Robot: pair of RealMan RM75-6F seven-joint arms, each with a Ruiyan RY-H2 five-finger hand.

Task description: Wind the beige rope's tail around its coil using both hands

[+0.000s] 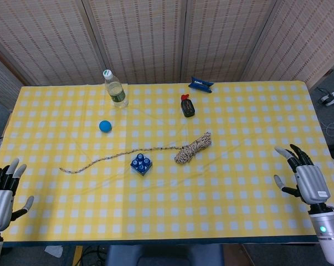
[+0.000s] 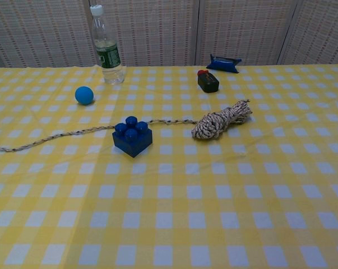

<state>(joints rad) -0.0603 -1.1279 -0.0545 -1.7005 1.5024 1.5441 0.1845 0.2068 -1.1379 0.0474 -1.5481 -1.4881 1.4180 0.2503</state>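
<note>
Two hands show in the head view only, both at the near edge of the table and well apart from everything on it. At about 8 o'clock the left hand [image 1: 3,194] hovers with its fingers apart and nothing in them; at about 4 o'clock the right hand [image 1: 306,178] does the same, fingers spread and holding nothing, a green light glowing on its wrist.

One rope [image 2: 221,121], beige with darker flecks and a braided look, lies near the middle of the table. Its coil is a short, fat bundle tilted toward 2 o'clock, and its tail [image 2: 56,136] trails out loose toward 9 o'clock in a thin wavy line, not wound around the coil.

One blue toy brick [image 2: 132,137], hard plastic with round studs on top, sits just beside the tail on its near side, at 8 o'clock from the coil. One small blue ball [image 2: 84,94] rests at 10 o'clock. One clear plastic bottle [image 2: 107,49] with a white cap stands upright at 11 o'clock; it has a green label, its writing too small to read. One small dark object with a red top [image 2: 207,82] sits at 12 o'clock from the coil, and one blue packet [image 2: 223,63] lies behind it by the far edge. One yellow-and-white checked cloth [image 2: 169,213] covers the table.
</note>
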